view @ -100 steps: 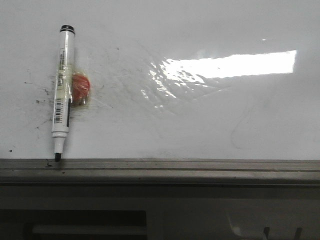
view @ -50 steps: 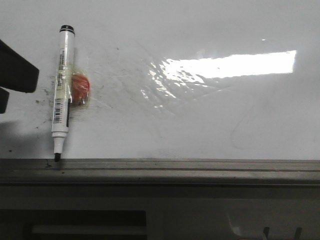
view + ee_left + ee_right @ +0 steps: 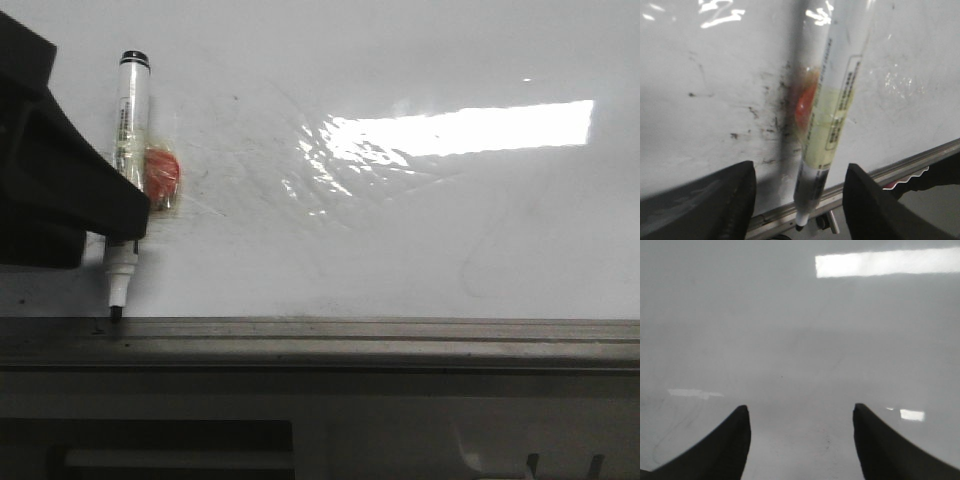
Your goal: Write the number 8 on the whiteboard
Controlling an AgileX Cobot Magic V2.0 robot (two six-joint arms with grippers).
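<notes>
The whiteboard [image 3: 400,240] is glossy white and bears only specks and smudges; no number 8 shows on it. A white marker [image 3: 131,110] stands on it, black tip down at the rail, held by clear tape and an orange blob [image 3: 163,172]. My left gripper [image 3: 110,205] comes in from the left and covers the marker's lower barrel. In the left wrist view the marker [image 3: 832,110] stands between the jaws of the left gripper [image 3: 800,170], which are open and apart from it. My right gripper [image 3: 800,409] is open and empty over bare board.
A grey metal rail [image 3: 350,335] runs along the board's lower edge, with a dark ledge below it. A bright rectangular glare [image 3: 460,130] lies at the upper right. Black smudges [image 3: 765,125] sit beside the marker.
My left gripper has come in from the left edge and moved right, and now overlaps the marker's lower barrel. The marker has not moved.
</notes>
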